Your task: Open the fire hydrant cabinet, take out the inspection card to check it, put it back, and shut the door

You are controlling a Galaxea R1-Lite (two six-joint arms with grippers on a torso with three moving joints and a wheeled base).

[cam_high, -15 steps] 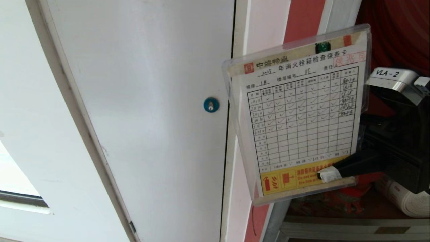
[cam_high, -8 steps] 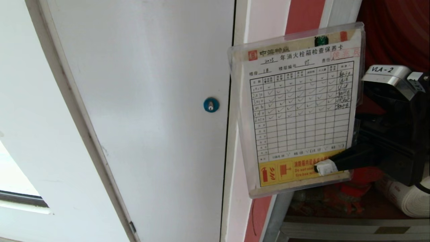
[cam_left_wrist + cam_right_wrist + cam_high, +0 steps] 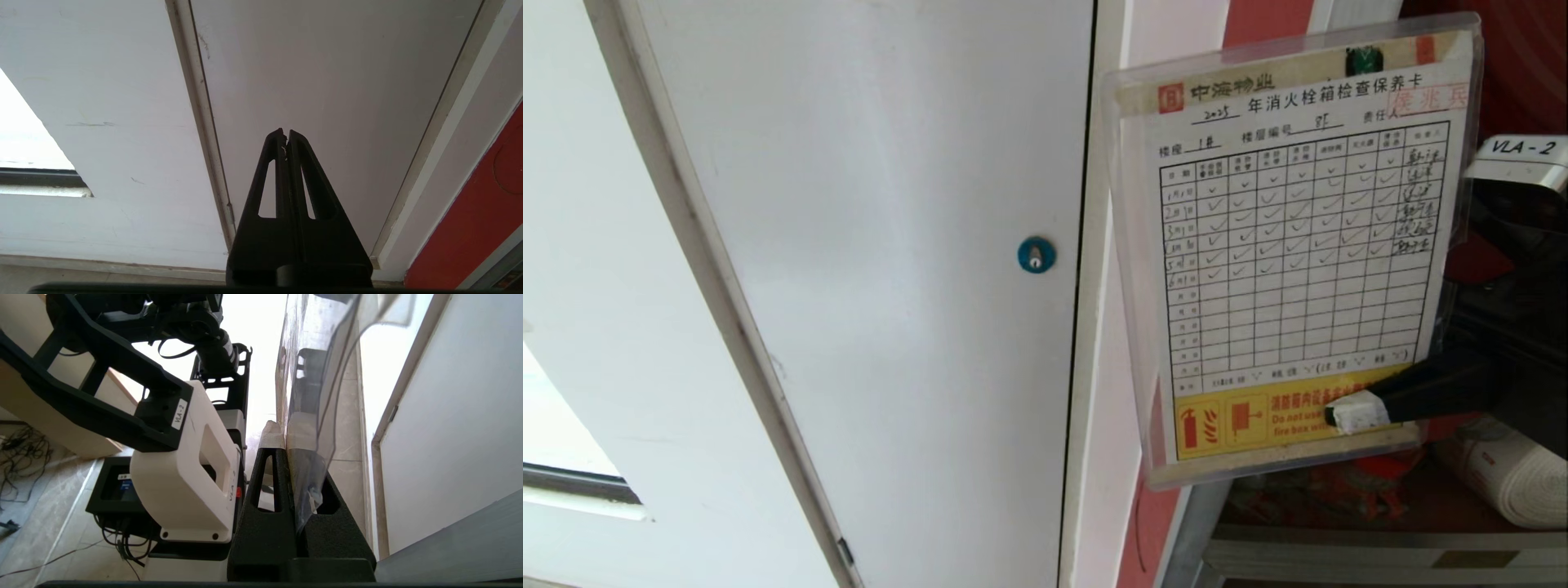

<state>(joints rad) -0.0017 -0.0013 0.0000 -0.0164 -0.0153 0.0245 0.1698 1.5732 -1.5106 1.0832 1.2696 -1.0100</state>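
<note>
One clear-sleeved inspection card [image 3: 1298,245]: checkmark grid, yellow bottom strip.

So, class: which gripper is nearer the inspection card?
Right. The right gripper is clamped on the inspection card's lower corner; the left gripper hangs shut before the white door, away from it.

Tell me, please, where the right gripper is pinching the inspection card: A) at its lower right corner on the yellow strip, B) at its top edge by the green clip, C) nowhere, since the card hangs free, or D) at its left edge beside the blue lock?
A: the right gripper is shut on the inspection card at its lower right corner, its white-padded tip lying on the yellow strip.
</note>
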